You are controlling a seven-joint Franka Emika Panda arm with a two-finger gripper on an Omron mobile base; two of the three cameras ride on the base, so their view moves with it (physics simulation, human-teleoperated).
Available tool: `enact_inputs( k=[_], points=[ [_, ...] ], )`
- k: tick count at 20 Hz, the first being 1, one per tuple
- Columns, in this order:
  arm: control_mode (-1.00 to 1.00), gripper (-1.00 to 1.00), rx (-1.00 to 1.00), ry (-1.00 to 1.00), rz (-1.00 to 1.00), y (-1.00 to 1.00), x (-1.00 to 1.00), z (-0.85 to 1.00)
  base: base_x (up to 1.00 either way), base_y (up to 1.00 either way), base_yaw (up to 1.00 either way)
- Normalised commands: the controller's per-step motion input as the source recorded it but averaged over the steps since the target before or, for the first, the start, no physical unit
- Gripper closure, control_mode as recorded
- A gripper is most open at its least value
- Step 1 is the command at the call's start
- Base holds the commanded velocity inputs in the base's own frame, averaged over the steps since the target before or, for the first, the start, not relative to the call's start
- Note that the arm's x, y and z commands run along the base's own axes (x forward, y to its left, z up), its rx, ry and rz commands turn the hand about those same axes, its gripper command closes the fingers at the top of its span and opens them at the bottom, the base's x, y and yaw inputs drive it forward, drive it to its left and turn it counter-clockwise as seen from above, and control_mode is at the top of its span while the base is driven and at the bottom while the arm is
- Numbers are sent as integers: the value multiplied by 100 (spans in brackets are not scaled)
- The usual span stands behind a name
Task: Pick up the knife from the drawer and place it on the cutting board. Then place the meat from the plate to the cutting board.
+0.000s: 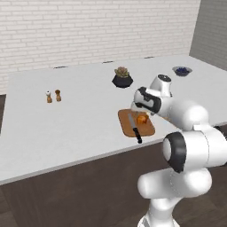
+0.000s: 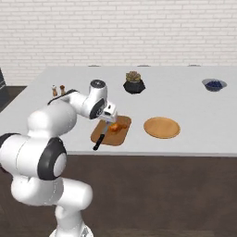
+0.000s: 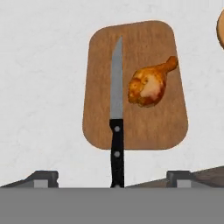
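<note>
The brown cutting board lies on the white counter near its front edge. On its left half rests the knife, blade on the wood and black handle sticking out over the near end. The meat, an orange-brown drumstick, sits on the board just right of the blade. My gripper hovers over the board's near end, open, with nothing between its fingers. In the right base view the gripper hangs above the meat and board. The round tan plate lies bare to the board's right.
A dark pot with a plant stands behind the board. Two small shakers are at the far left, a dark blue bowl at the far right. The counter's front edge runs just past the knife handle.
</note>
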Motion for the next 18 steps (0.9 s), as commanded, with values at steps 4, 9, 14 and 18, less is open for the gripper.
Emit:
enact_inputs(
  k=[4, 9, 14, 18],
  points=[
    [-100, -100, -39, -6, 25, 100, -100, 37, 0, 0, 0],
    [-100, -100, -50, -3, 28, 100, -100, 23, 0, 0, 0],
    [-100, -100, -32, -3, 22, 91, -98, 1, 0, 0, 0],
    [-100, -100, 0, 0, 2, 18, -29, 0, 0, 0, 0]
  ],
)
